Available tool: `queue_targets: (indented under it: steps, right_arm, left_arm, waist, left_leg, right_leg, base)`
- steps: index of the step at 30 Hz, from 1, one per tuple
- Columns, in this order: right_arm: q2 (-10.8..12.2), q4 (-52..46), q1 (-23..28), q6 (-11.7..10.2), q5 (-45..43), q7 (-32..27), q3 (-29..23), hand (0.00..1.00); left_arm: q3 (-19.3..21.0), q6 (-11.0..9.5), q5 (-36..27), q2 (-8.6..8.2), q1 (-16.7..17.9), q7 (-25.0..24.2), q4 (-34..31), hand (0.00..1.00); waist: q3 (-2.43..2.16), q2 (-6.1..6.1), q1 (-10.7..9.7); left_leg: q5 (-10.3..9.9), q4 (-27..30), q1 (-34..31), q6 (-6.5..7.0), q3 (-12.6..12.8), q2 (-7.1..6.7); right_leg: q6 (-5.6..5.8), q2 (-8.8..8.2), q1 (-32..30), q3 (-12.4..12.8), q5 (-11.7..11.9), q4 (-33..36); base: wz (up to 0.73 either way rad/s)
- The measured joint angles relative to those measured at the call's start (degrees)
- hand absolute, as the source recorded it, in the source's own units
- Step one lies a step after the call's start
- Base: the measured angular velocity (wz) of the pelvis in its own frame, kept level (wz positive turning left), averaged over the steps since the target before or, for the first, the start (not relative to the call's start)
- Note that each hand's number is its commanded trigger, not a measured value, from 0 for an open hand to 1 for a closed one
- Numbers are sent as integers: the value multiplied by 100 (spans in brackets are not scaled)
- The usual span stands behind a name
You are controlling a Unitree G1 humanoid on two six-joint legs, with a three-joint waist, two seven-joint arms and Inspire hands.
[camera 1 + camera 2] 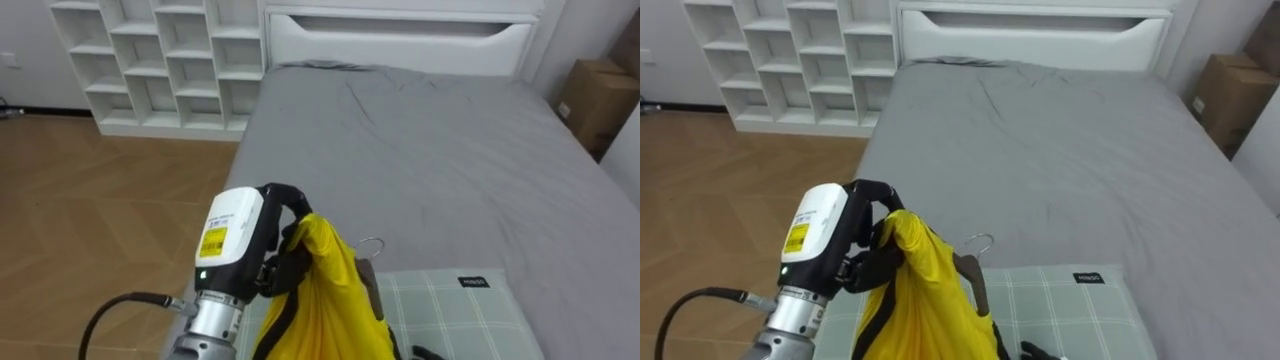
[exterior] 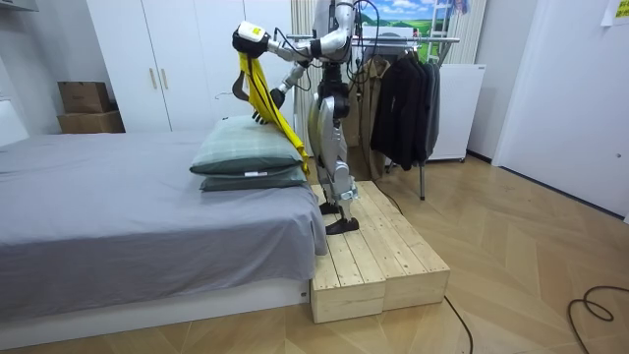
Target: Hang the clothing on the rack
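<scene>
Holding the yellow garment (image 1: pixel 320 295) aloft on its hanger (image 1: pixel 973 275), left robot hand (image 1: pixel 282 220) curled tight round the cloth, above the pillow (image 1: pixel 450 310) at the near end of the bed (image 1: pixel 420 150); raised, presumably, to drape free. Right robot hand (image 2: pixel 275 96) lower, open and empty.

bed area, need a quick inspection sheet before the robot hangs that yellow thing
surface: grey bed, sheet slightly creased.
job's things: yellow garment on a hanger, held up above the pillows; clothes rack with dark clothes behind the robot.
clutter: two stacked pillows, the checked one on top.
hands: left hand curled round the garment's top; right hand lower, beside the garment.
cables: black ones loose on the floor near the platform.
surroundings: robot stands on a wooden platform at the bed's pillow end; white shelf unit, cardboard box, white wardrobe.
</scene>
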Motion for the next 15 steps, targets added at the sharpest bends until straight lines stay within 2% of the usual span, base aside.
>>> queue_targets:
  steps: [7, 15]
  right_arm:
    - [10, 53, 0, -56, 1, -5, 0, 0]
    - [20, -22, 0, -56, 16, -87, 211, 0]
  left_arm:
    - [-10, 0, -3, -2, 0, 4, 0, 100]
    - [-398, -38, -20, 41, 0, 40, 1, 100]
  waist:
    - [5, 28, -1]
    - [8, 40, -48]
  left_leg:
    - [0, -7, 7, 0, 4, 3]
    - [0, -49, 58, 0, 14, 9]
  right_leg:
    - [0, 7, 0, 2, 0, 0]
    - [10, -3, 26, 13, -6, -7]
  base:
    - [0]
    - [0]
